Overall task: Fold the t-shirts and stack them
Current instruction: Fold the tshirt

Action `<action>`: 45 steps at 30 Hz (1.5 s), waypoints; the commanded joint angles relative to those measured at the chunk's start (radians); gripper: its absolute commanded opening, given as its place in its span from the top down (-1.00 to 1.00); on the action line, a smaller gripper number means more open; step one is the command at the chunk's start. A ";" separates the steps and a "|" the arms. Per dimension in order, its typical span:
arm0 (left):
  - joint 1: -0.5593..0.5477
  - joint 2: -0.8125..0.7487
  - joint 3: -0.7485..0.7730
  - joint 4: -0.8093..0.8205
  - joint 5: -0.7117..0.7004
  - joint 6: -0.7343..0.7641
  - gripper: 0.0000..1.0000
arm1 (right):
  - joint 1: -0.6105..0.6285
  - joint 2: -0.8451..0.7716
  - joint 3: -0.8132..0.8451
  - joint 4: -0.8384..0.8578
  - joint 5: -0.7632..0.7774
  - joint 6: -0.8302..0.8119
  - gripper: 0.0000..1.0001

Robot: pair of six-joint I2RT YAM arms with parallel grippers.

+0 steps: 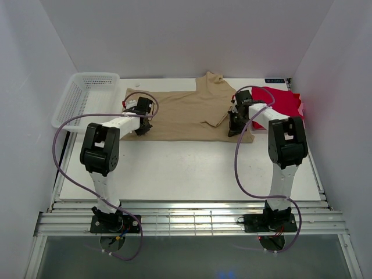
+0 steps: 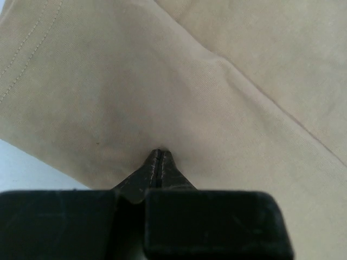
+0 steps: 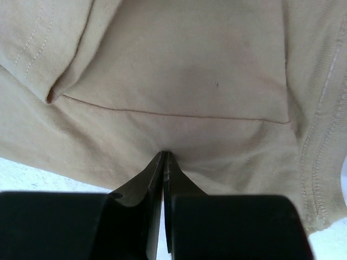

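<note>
The tan-beige t-shirt (image 1: 180,110) lies spread across the back of the table, its collar toward the right and one sleeve folded in. My left gripper (image 1: 142,127) is at the shirt's near left edge. In the left wrist view its jaws (image 2: 159,152) are shut, with the tips pinched into the tan cloth (image 2: 190,81). My right gripper (image 1: 235,131) is at the near right edge. Its jaws (image 3: 164,154) are shut on a pucker of the tan cloth (image 3: 179,70) below a seam. The bright red t-shirt (image 1: 282,103) lies bunched at the back right, beside the right arm.
A white plastic mesh basket (image 1: 96,75) stands at the back left corner, partly off the white table top (image 1: 186,168). White walls close in the left, right and back. Purple cables loop from both arms.
</note>
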 commanded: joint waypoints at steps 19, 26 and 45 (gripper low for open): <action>0.000 -0.312 -0.477 -0.096 0.002 -0.075 1.00 | 0.073 -0.331 -0.451 -0.030 0.041 0.056 0.84; -0.025 -0.476 -0.480 -0.145 0.033 -0.087 1.00 | 0.117 -0.471 -0.451 -0.059 0.090 0.071 0.84; -0.230 -0.442 -0.271 -0.121 0.174 -0.033 1.00 | 0.194 -0.295 -0.218 0.002 -0.002 0.052 0.07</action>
